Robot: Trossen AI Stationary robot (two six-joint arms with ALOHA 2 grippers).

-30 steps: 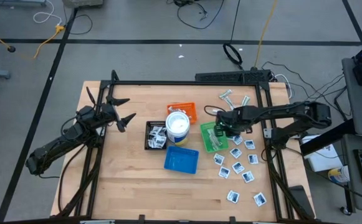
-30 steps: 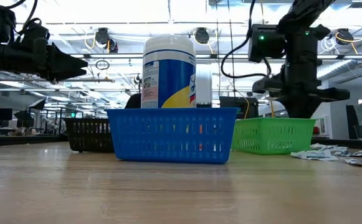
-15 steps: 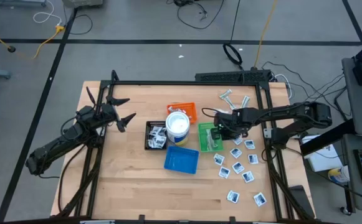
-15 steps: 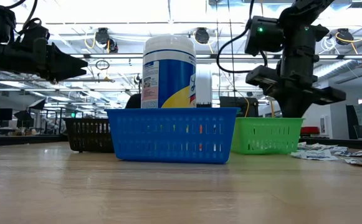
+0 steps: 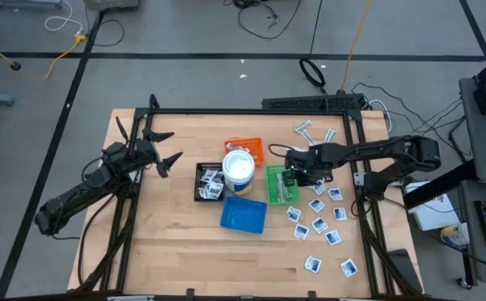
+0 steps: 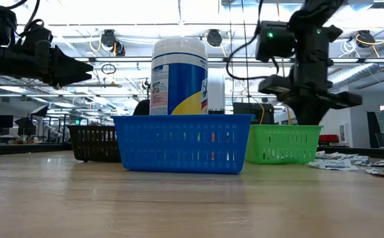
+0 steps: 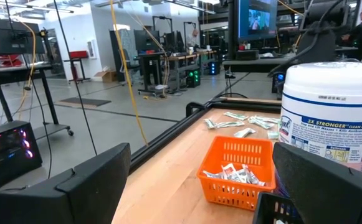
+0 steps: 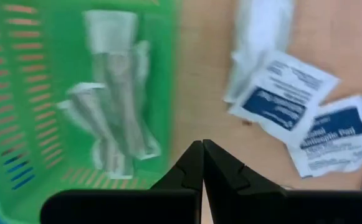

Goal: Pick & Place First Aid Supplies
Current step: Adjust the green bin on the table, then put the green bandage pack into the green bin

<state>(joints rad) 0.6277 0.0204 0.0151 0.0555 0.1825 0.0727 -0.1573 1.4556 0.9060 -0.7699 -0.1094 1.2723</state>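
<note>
Two grippers show, and we start with the right gripper (image 8: 202,163), whose fingers are pressed tight together with nothing between them. In the high view it hangs over the side edge of the green tray (image 5: 281,184), the landmark we place everything else by. Inside the green tray lie a few narrow pale wrapped strips (image 8: 109,102). Just beside the tray, on the bare table (image 5: 176,242), white square packets (image 8: 283,96) with dark-blue print overlap one another, and more of them (image 5: 322,226) are scattered over the wood on the side of the green tray away from the other trays. Beyond the green tray, toward the table's back edge, a few wrapped strips (image 5: 309,131) lie loose.

On the tray's other side stands the white tub (image 5: 238,170), with the orange tray (image 5: 249,147) behind it, the blue tray (image 5: 243,215) in front of it and the black tray (image 5: 209,181), holding packets, past it. Far across the table from the green tray, we see the left gripper (image 5: 166,149) waiting with its fingers spread wide and empty.
</note>
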